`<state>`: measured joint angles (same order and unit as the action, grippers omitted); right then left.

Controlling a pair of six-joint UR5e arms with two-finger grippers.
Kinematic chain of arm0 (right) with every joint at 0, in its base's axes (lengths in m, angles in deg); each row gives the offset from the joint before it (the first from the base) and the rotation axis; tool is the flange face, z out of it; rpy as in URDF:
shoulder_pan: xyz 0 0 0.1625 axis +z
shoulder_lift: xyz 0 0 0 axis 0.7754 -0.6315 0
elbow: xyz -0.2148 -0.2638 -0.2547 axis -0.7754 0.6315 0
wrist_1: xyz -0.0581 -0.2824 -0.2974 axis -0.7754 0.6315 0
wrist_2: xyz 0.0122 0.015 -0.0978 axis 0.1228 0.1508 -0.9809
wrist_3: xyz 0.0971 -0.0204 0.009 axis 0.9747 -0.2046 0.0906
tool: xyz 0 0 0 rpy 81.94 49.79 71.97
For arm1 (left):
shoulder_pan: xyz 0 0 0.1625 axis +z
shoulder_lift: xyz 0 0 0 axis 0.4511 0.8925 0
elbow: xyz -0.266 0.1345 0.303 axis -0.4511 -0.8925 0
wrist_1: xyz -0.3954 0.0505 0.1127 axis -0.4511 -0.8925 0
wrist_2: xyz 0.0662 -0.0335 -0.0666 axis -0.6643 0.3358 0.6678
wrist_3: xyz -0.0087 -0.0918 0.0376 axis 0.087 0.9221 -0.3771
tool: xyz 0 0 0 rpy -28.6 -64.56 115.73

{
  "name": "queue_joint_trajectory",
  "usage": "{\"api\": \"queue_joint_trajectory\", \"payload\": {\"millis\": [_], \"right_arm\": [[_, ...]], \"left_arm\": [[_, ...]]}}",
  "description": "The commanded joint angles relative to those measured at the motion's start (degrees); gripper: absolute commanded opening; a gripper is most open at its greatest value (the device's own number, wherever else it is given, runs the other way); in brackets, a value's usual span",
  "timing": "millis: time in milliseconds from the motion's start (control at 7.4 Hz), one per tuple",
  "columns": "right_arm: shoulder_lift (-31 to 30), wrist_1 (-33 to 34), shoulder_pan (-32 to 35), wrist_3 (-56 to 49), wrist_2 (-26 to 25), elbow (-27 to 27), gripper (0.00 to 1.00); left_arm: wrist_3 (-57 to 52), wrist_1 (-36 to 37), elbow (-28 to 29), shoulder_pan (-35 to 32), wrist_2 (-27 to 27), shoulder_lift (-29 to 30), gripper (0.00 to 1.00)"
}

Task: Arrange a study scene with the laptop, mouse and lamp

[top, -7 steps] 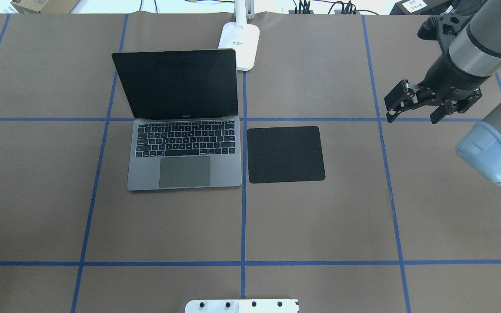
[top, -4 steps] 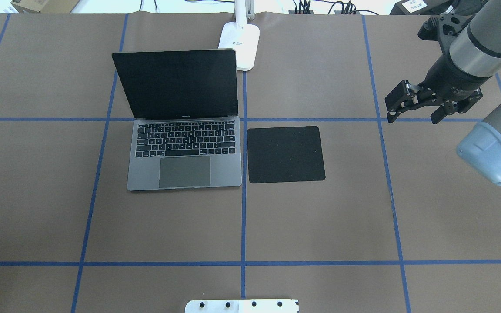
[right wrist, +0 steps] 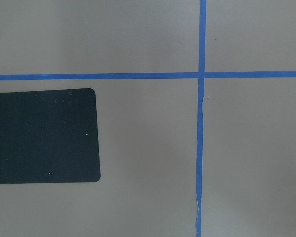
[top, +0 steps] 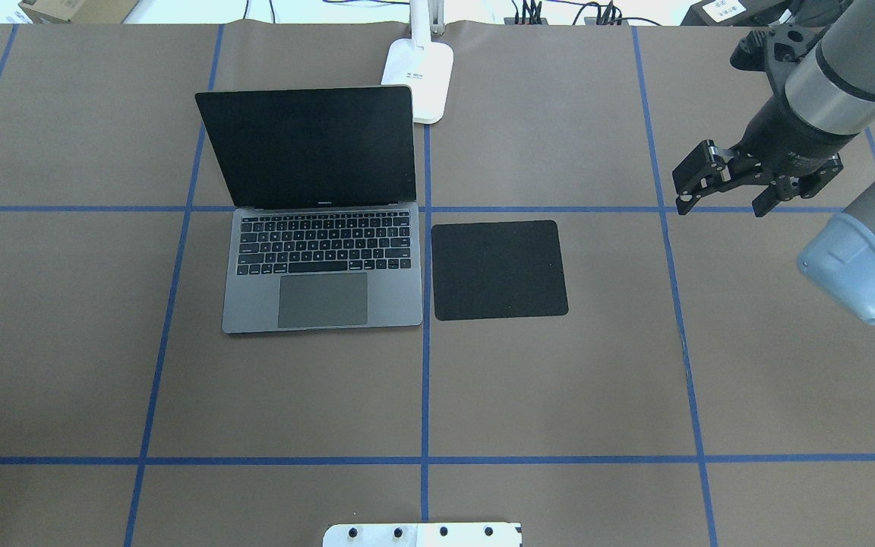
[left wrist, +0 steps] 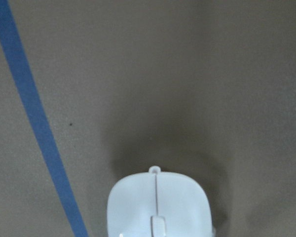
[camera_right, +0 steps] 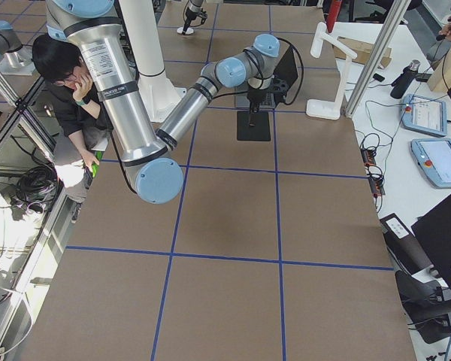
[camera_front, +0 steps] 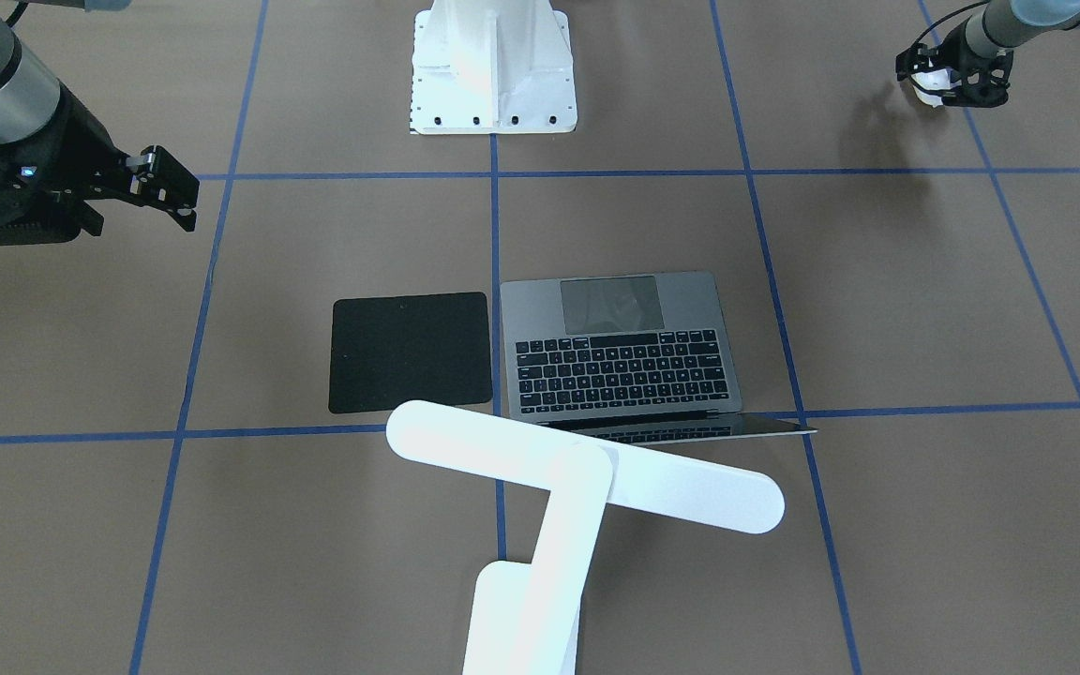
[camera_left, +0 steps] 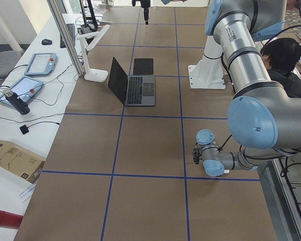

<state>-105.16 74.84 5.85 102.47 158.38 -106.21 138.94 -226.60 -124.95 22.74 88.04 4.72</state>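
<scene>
Study scene partly assembled. The laptop is shown open near the middle of the worktop, its keyboard turned towards the robot. The lamp is stood just behind it on the operators' side, and its bar head is seen over the top edge of the screen, a placement judged to throw light on the keys. A black pad lies flat just beside the laptop on the robot's right, apart from it by a blue tape line; it is bare, and is taken to be the place kept for the mouse. The mouse is found well apart from the laptop, towards the robot's left. There it is straddled low over the worktop by the left gripper. Whether those jaws are pressed onto the mouse cannot be told, since no fingers enter the wrist view. The right gripper is held raised beyond the pad's outer edge, jaws parted and empty, probably to leave the pad free. The mouse's transfer is judged the step in hand.
</scene>
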Motion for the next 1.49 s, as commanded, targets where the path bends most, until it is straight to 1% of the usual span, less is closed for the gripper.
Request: {"api": "queue_joint_trajectory", "payload": {"millis": [0,135,270,406,541,676,811,947,1082,1217,1352], "right_arm": [[0.1,0.0,0.0,0.0,0.0,0.0,1.0],[0.1,0.0,0.0,0.0,0.0,0.0,1.0],[0.1,0.0,0.0,0.0,0.1,0.0,1.0],[0.1,0.0,0.0,0.0,0.0,0.0,1.0],[0.1,0.0,0.0,0.0,0.0,0.0,1.0],[0.1,0.0,0.0,0.0,0.1,0.0,1.0],[0.1,0.0,0.0,0.0,0.0,0.0,1.0],[0.1,0.0,0.0,0.0,0.1,0.0,1.0],[0.1,-0.1,0.0,0.0,0.1,0.0,1.0],[0.0,-0.1,0.0,0.0,0.2,0.0,1.0],[0.1,-0.1,0.0,0.0,0.2,0.0,1.0]], "left_arm": [[1.1,0.0,0.1,0.6,-0.1,0.2,0.75],[1.1,0.0,0.3,0.6,-0.1,0.2,0.74],[1.1,0.0,0.5,0.6,-0.1,0.2,0.69],[1.2,-0.1,0.5,0.6,-0.1,0.2,0.6],[1.6,-0.2,0.5,0.6,-0.1,0.1,0.48],[1.7,-0.3,0.5,0.6,0.0,0.1,0.41],[2.7,-1.0,0.4,0.6,0.0,0.1,0.36],[2.8,-2.1,0.3,0.5,0.0,-0.1,0.34],[3.5,-2.8,-0.3,0.3,0.0,-0.1,0.34],[5.3,-3.7,-1.5,0.3,0.1,0.1,0.34],[6.4,-3.7,-4.0,0.2,0.2,-0.2,0.34]]}}
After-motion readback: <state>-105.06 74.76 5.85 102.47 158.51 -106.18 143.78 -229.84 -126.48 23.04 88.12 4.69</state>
